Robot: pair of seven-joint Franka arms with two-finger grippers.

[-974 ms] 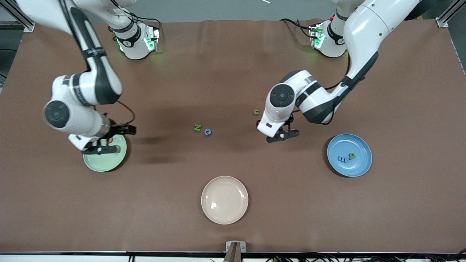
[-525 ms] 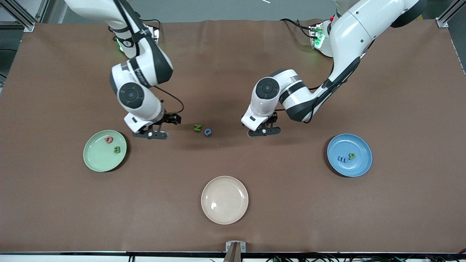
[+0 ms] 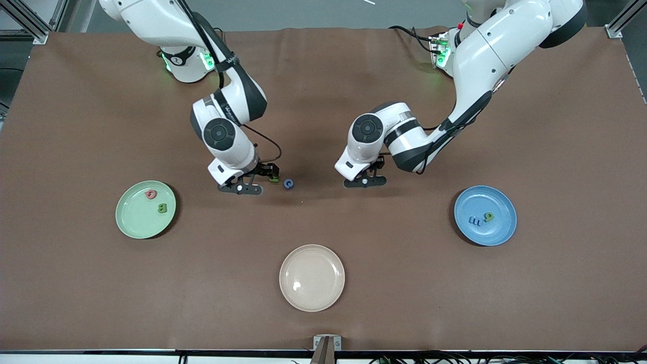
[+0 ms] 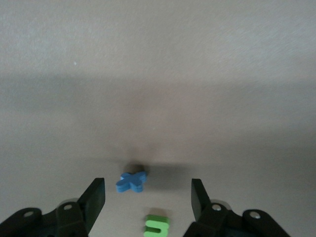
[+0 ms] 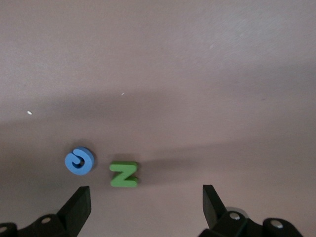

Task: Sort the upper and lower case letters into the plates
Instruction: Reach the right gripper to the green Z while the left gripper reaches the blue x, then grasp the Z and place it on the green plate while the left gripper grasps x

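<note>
The pale green plate (image 3: 132,222) holds a red letter (image 3: 150,193) and a green B (image 3: 162,208). The blue plate (image 3: 498,230) holds a blue letter (image 3: 475,220) and a green one (image 3: 488,216). A green N (image 3: 273,178) and a blue c (image 3: 288,184) lie mid-table. They also show in the right wrist view, the N (image 5: 124,174) and the c (image 5: 79,161). My right gripper (image 3: 240,189) (image 5: 145,207) is open and empty, low beside the N. My left gripper (image 3: 365,182) (image 4: 148,200) is open over a blue x (image 4: 132,181) and a green letter (image 4: 156,224).
A cream plate (image 3: 312,298) stands near the front edge, nearer the front camera than the N and c. The two arms' hands hang close together over the table's middle. The brown mat is bare around the plates.
My right arm has left the green plate and swung to the N and c; a red letter now lies in that plate. My left gripper has shifted over the small green letter.
</note>
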